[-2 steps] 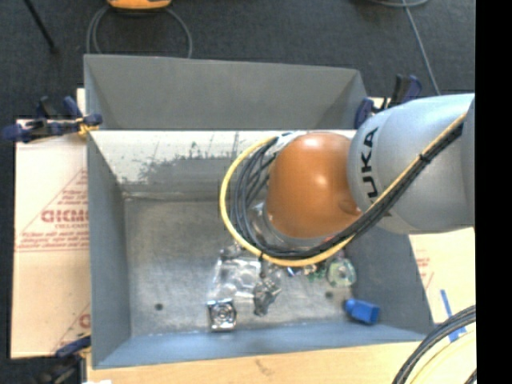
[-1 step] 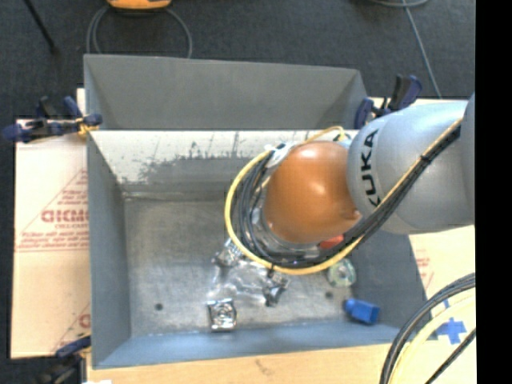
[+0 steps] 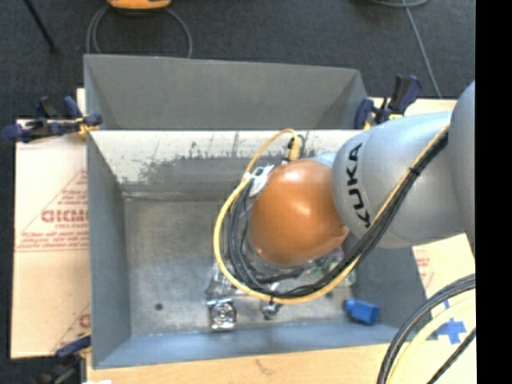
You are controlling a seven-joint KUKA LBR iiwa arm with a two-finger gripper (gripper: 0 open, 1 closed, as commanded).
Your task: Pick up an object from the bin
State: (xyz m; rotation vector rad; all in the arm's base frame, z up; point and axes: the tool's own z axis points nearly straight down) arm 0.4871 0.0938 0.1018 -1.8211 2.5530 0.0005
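Orange wrist cover (image 3: 294, 213) sits above claw | claw (image 3: 246, 304) low over floor of grey bin (image 3: 152, 238), near front wall; released or clenched: cannot tell | small blue block (image 3: 362, 311) lies front-right on floor, near claw, apart from it

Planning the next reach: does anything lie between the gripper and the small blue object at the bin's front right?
Nothing visible does. The blue object lies alone on the bin floor, right of the gripper, bare floor between them.
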